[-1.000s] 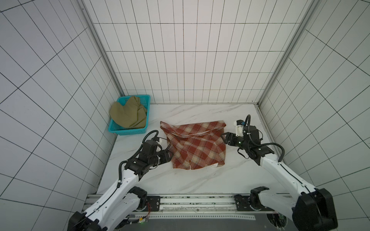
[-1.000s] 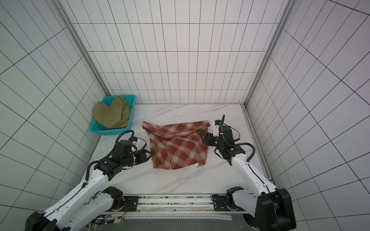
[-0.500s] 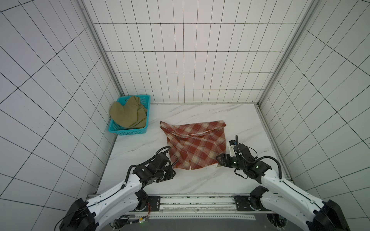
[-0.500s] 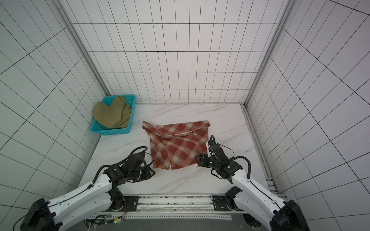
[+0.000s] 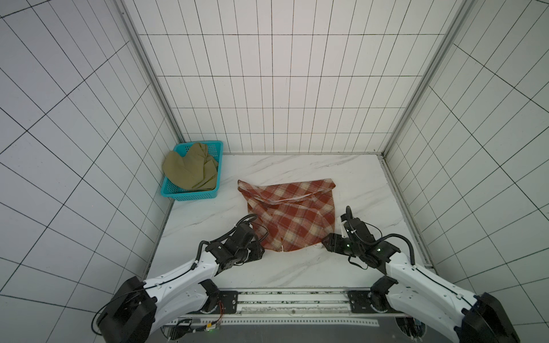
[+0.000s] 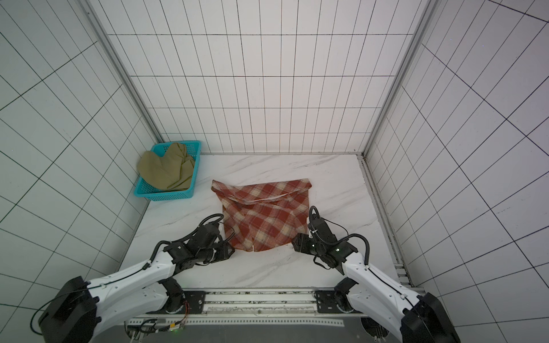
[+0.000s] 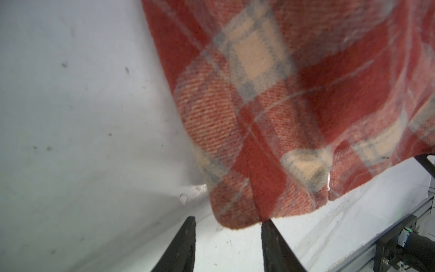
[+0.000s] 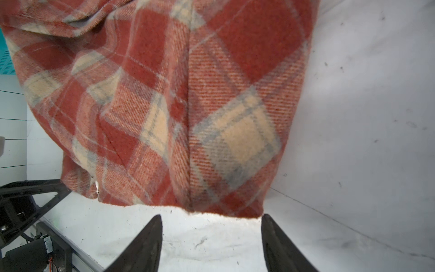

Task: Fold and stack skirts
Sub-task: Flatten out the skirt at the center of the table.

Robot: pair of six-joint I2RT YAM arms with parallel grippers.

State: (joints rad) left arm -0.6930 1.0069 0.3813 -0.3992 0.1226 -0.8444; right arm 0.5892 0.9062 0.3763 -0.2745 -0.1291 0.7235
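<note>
The rust-red and cream plaid skirt (image 5: 292,216) lay spread flat on the white marble tabletop (image 5: 297,169). Its waistband edge, showing a thin line of white lining, was on the side away from the arms and its hem on the side toward them. The left gripper (image 7: 228,220) sat low at the skirt's near-left hem corner with its two dark fingers (image 7: 186,245) apart and nothing clamped. In the left wrist view the rounded corner of the hem reached down to the fingertips, but whether it touched one tip could not be told. The right gripper (image 8: 211,216) sat at the skirt's near-right hem corner with its fingers spread wider. The straight hem edge lay just beyond the tips, and bare marble showed between them. A small slit (image 5: 282,249) broke the hem between the two corners. Open marble ran all round the skirt, in a broad band beyond the waistband up to the back wall (image 5: 282,118), a wider strip off its right edge, and another on the near side before the mounting rail (image 5: 297,297). The olive-khaki skirt (image 5: 190,172) lay bunched in the teal perforated basket (image 5: 193,196) beyond the plaid skirt's far-left corner. It was well apart from the plaid skirt and spilled over the basket's outer rim.
</note>
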